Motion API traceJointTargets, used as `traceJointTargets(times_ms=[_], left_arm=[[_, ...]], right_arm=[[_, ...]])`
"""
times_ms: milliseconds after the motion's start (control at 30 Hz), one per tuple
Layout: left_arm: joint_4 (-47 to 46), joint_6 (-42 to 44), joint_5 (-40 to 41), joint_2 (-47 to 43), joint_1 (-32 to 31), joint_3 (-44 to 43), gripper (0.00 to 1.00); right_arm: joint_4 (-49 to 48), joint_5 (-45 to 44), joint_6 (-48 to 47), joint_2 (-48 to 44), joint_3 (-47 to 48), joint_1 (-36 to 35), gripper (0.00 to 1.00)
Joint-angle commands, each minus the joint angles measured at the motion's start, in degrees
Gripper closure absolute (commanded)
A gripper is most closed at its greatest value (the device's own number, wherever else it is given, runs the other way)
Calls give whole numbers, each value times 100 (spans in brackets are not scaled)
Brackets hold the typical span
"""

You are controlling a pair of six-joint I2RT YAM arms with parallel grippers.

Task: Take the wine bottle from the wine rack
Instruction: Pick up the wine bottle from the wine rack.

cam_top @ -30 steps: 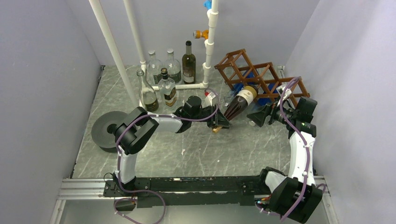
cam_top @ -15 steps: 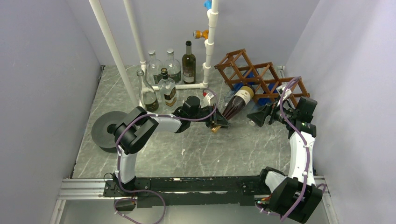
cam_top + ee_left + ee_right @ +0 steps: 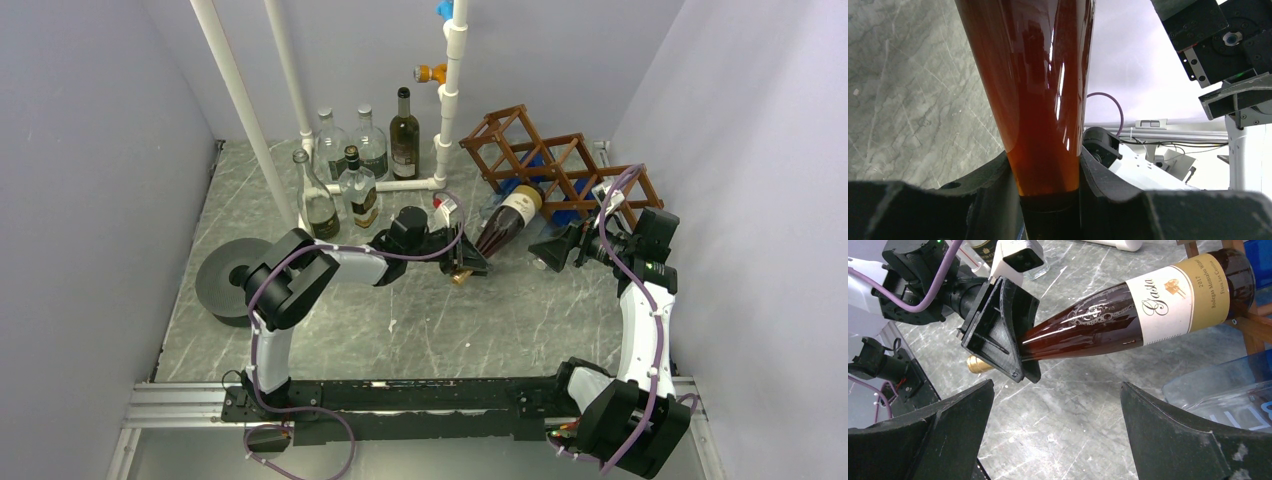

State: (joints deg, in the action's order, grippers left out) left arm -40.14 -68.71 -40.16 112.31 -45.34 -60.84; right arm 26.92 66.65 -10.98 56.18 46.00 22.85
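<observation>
The wine bottle is amber-brown with a cream label and a gold cap. It lies tilted, with its base at a front cell of the brown lattice wine rack and its neck pointing left and toward me. My left gripper is shut on the bottle's neck, and the glass fills the gap between its fingers. My right gripper is open and empty, just right of the bottle's body and high over the table. The bottle and the rack's edge show in the right wrist view.
Several upright bottles stand at the back left by a white pipe frame. A dark grey disc lies at the left. A clear and blue item lies under the rack's front. Walls close in on both sides.
My left gripper has shifted slightly left with the bottle's neck, and the bottle has slid with it. The right arm has not moved.
</observation>
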Motion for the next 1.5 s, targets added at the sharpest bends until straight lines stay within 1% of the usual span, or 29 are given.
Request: traceJointTargets(times_ms=[0,467,733,867,1033,1200,1367,1467], left_arm=[[-2550,373,-467,-962,-60,-253,100],[-2427,465,-528,-1183,-62,-16,100],[-1923,701,-536,-1452,-58,211,100],[-1645,785,-569,-1596,-62,324,100],[-1354,868,-623,-1801,-60,472,100],[-751,1055,-659,-2022,-54,487,100],[-85,1193,-718,-2244,-17,519,100],[404,1349,-763,-2397,-1,491,100]], right_arm=[[-99,207,-79,-4,138,35,0],[-99,192,-88,8,138,35,0],[-88,165,-131,15,111,34,0],[47,210,-371,21,120,35,0],[356,376,-831,56,161,20,0],[905,461,-1521,268,331,-91,0],[2018,635,-2916,593,752,-330,0],[2487,460,-3692,732,1006,-634,0]])
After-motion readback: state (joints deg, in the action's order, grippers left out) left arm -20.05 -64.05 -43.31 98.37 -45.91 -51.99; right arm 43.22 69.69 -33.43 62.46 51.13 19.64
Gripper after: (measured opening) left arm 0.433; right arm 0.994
